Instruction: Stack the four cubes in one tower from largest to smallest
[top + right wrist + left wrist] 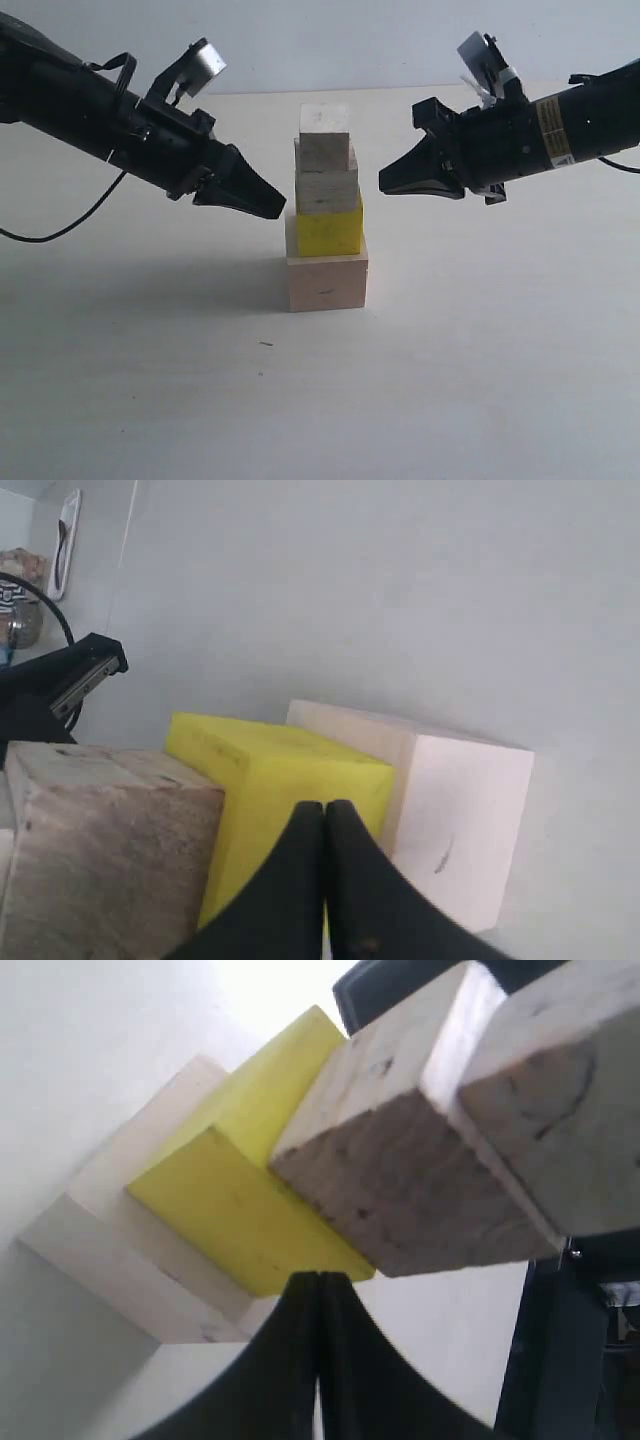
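A tower of four cubes stands mid-table: the large pale wood cube at the bottom, the yellow cube on it, a medium pale cube, and the smallest pale cube on top. My left gripper hovers just left of the yellow cube, shut and empty, clear of the stack. My right gripper hangs a short way to the right of the medium cube, also shut and empty. In the left wrist view, its tips point at the yellow cube. In the right wrist view, shut tips overlap the yellow cube.
The white table stretches around the tower, with a pale wall behind it. A black cable trails from the left arm over the table's left side. A tiny dark speck lies in front of the tower.
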